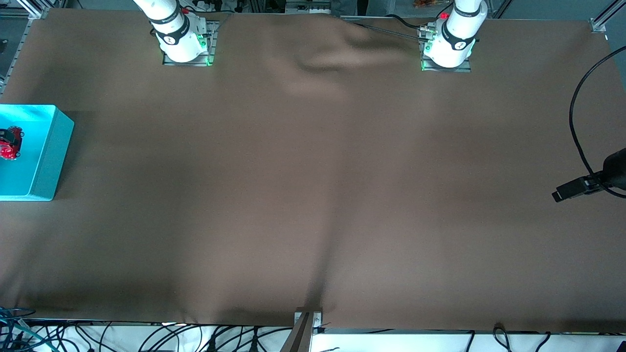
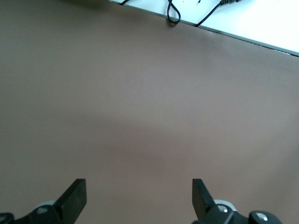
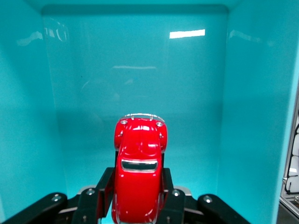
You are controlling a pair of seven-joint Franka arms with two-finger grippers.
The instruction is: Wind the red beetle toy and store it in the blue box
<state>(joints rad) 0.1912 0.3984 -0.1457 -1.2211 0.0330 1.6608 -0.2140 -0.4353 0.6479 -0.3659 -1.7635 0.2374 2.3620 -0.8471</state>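
The red beetle toy is pinched by its sides in my right gripper, which is shut on it. The toy sits inside the walls of the blue box, pointing toward the box's floor. I cannot tell whether it touches the floor. In the front view the red beetle toy shows in the blue box at the right arm's end of the table. My left gripper is open with nothing between its fingers. It hangs over bare brown cloth at the left arm's end, where my left gripper shows as a dark shape.
A brown cloth covers the table, with a rumpled fold between the two arm bases. Cables hang along the table's edge nearest the front camera. A black cable loops at the left arm's end.
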